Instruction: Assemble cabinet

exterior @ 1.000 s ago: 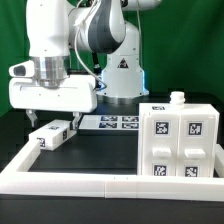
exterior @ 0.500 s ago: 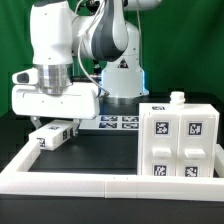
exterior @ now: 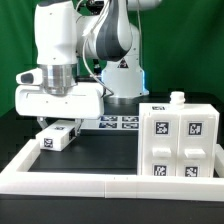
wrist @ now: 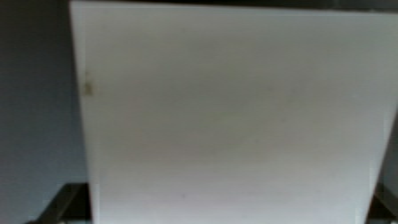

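Pretty much the whole frame is one small white cabinet piece [wrist: 222, 105], flat-faced, blurry and super close to the lens. There's a small dark mark [wrist: 86, 88] near one of its long edges. Dark background [wrist: 32, 100] shows along the frame's edge, plus murky dark shapes [wrist: 63, 205] in two corners. Can't tell what those are.

No readable words or numbers anywhere. Only black-and-white square tags: four on the cabinet [exterior: 178, 140] front at right, one on its top; a few on the small drawer block [exterior: 57, 136], left-centre; several on the marker board [exterior: 118, 121], centre.
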Robot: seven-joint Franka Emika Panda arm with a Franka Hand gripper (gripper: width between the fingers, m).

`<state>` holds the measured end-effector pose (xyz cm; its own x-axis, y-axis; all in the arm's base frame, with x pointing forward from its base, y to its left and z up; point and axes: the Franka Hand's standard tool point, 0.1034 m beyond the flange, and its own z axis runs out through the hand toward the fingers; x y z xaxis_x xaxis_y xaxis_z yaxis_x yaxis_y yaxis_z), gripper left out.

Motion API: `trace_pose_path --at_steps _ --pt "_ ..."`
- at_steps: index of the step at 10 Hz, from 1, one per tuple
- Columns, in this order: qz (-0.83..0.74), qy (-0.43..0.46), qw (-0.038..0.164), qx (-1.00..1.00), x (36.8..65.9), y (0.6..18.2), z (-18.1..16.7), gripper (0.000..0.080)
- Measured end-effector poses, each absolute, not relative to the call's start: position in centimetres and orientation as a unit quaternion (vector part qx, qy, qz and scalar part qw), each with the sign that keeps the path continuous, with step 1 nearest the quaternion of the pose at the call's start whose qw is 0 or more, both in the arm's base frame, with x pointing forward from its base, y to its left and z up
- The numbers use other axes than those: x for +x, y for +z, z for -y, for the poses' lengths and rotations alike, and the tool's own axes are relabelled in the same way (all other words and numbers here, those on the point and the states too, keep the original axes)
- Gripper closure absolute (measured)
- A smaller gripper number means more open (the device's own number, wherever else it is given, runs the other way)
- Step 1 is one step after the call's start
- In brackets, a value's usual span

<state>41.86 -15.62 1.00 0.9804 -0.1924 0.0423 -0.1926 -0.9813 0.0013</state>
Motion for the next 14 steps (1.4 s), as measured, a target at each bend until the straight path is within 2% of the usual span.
trace_pose_path --at_steps 2,6,10,12,14 --pt "0.094 0.023 -0.003 0.995 42.8 2.6 13.2 0.0242" --pt "0.118 0.018 -0.027 0.992 45.9 8.6 6.7 0.0241" --pt "0.153 0.007 -0.047 0.987 51.5 14.0 1.7 0.0241" --pt "0.158 -0.002 -0.053 0.986 53.9 16.1 0.6 0.0241" --pt "0.162 -0.007 -0.054 0.985 54.0 16.4 1.5 0.0241"
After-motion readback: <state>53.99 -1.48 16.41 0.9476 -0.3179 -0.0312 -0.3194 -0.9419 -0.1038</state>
